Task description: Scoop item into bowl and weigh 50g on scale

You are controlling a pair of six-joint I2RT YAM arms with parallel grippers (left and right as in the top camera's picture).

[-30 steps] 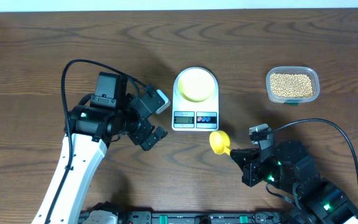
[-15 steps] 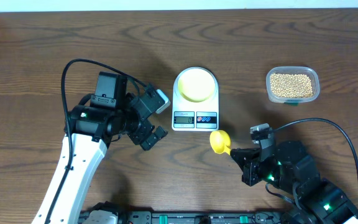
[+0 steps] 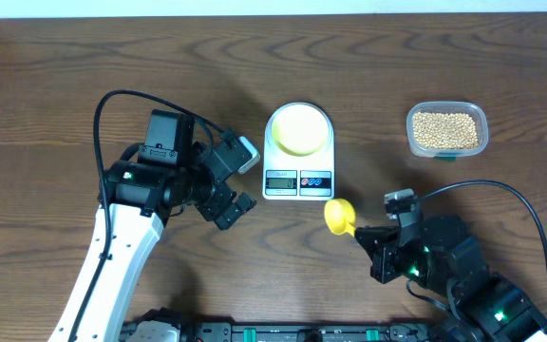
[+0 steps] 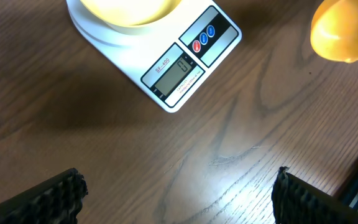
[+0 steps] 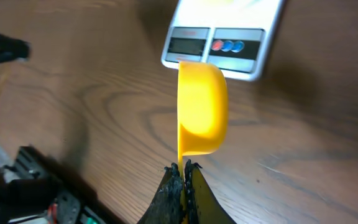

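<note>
I judge the job barely begun: the bowl [image 3: 298,128] sits on the scale [image 3: 298,176] mid-tabletop [image 3: 55,76] with no beans showing in it, and the beans [image 3: 446,127] all lie in the clear tub [image 3: 483,142] toward the far right corner. My right claw [image 5: 182,171] pinches the thin handle of the scoop [image 3: 338,216], which looks empty, just in front of the scale, while my left claw [image 3: 238,179] hangs spread and empty to the scale's left; scooping, tipping and weighing are all left to do. The tabletop is dark wood grain, and past its far edge only a pale strip shows.
</note>
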